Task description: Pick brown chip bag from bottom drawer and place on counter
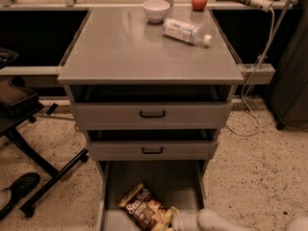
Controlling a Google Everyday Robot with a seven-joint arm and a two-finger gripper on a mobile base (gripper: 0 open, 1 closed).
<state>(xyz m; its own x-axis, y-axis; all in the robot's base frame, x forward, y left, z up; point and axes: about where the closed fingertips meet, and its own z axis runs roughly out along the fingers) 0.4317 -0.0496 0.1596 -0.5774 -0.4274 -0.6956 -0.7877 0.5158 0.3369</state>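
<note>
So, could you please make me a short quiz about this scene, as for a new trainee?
1. True or false: the crinkly dark-brown "Sea Salt" chip bag lies inside the open grey metal bottom drawer.
2. Which thing lies on its side on the flat grey counter top? A) white bowl B) clear plastic bottle with white label C) red apple
3. Where is the robot's white end effector?
Key: 1 true. 2 B. 3 Low in the bottom drawer, at the chip bag's right end; whether it touches the bag cannot be told.
</note>
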